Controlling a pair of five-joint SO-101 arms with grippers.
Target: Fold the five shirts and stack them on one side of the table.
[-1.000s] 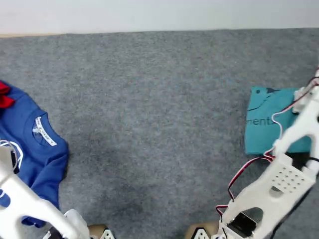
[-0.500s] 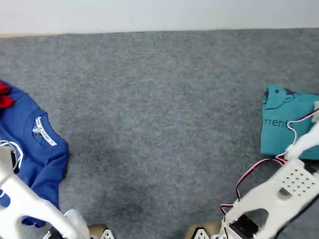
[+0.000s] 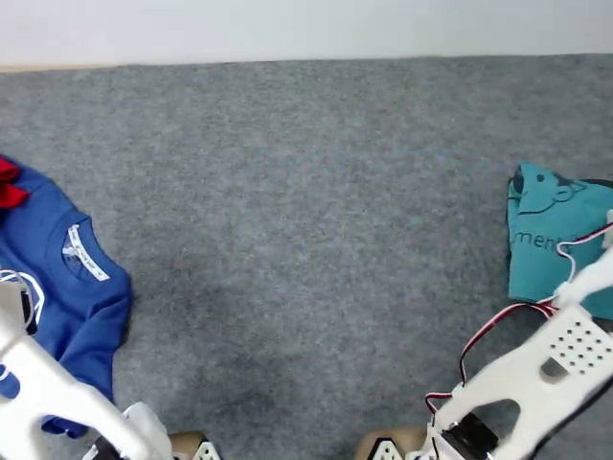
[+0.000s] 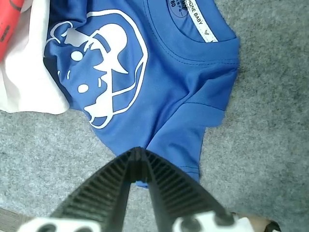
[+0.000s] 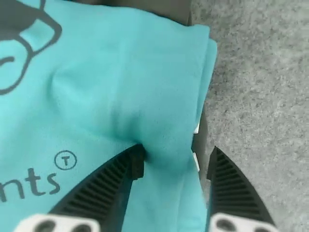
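Jaws of the right gripper [image 5: 176,154] stand spread astride a folded edge of the teal shirt [image 5: 96,87] at the right of the table [image 3: 287,192], those of the left gripper [image 4: 138,153] clenched over the blue shirt [image 4: 164,72]; limp, light cloth, likely best pinched at a fold.

The table [image 3: 306,192] is covered in grey felt. At its left edge a blue shirt [image 3: 57,278] lies spread and rumpled, with a red garment [image 3: 8,182] and a white garment [image 4: 29,82] touching it. At the right edge a folded teal shirt [image 3: 551,240] rests on a dark cloth [image 5: 145,7].
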